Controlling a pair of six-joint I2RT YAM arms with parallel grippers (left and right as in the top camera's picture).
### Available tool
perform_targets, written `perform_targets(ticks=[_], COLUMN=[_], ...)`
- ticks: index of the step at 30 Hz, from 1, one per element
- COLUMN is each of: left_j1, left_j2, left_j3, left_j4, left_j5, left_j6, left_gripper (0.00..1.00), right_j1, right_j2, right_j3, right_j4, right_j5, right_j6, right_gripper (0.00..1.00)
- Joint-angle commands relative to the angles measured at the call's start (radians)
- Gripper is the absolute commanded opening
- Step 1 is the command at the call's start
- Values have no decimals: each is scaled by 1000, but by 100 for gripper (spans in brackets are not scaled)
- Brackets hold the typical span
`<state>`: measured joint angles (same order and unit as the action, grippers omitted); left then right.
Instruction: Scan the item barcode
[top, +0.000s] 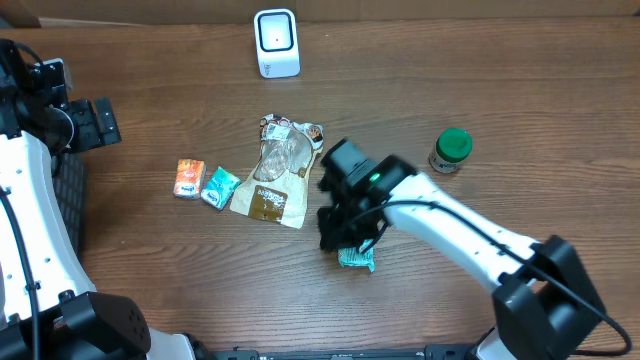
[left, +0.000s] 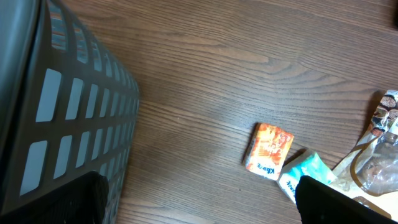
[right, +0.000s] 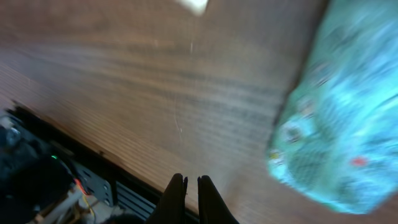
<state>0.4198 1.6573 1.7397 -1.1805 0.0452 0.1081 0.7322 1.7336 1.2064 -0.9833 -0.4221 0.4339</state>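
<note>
Right tool (right: 190, 182) pinched closed beside teal packet (right: 339, 118) (nothing gripped); left tool (left: 199, 190) spread wide, empty

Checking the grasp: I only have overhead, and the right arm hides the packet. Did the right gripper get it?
Observer: No. In the right wrist view the right gripper is shut with nothing between its fingers.
Operator: Where's the packet?
Observer: The teal packet lies on the table off to one side of the fingers, not between them.
Operator: Left side?
Observer: The left gripper is open and empty, looking down towards the orange packet.
</note>
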Motion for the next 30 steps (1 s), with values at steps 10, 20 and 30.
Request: perform_targets(ticks=[10,20,30], left_j1=[5,5,5], left_j2=[3,3,3], left_j3=[-4,-4,-4], left_j4=[3,3,3], left_j5=[-1,-1,-1], left_j6=[12,12,12], left_gripper=[100,100,100], right_j1=[4,-286,-286], right_j2=[102,102,111], right_j3=[-50,-7,119], right_j4=[-147,56,75], right_j5=[292,258,9], right_j6=[194,-2,-72], right_gripper=[6,6,16])
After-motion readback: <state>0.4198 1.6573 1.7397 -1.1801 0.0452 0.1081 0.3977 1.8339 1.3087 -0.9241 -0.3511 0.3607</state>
